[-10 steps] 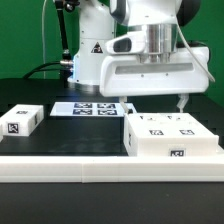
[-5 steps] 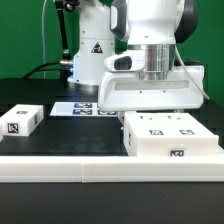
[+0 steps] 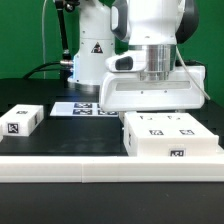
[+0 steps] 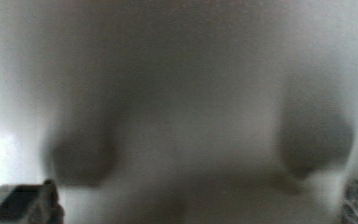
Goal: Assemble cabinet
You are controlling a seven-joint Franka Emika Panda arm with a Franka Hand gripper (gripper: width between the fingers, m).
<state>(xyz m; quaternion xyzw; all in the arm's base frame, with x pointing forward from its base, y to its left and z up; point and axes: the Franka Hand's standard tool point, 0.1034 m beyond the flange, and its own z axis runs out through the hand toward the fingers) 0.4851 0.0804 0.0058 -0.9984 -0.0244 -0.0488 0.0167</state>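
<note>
The white cabinet body (image 3: 170, 136), a blocky box with marker tags on its top and front, lies on the black table at the exterior view's right. A smaller white cabinet piece (image 3: 22, 120) with several tags lies at the exterior view's left. My gripper (image 3: 152, 108) is low, right behind and over the body's far edge, and its fingertips are hidden by the box. In the wrist view a blurred white surface (image 4: 176, 90) fills the picture, very close. The dark fingertips (image 4: 19, 202) sit far apart at the picture's edges, so the gripper (image 4: 190, 205) is open and holds nothing.
The marker board (image 3: 85, 108) lies flat between the two white pieces, in front of the white robot pedestal (image 3: 90, 55). A long white rail (image 3: 100, 172) runs along the table's front edge.
My gripper has come down from above the cabinet body until its fingers dropped behind the box's far edge. Over the last half second nothing has moved.
</note>
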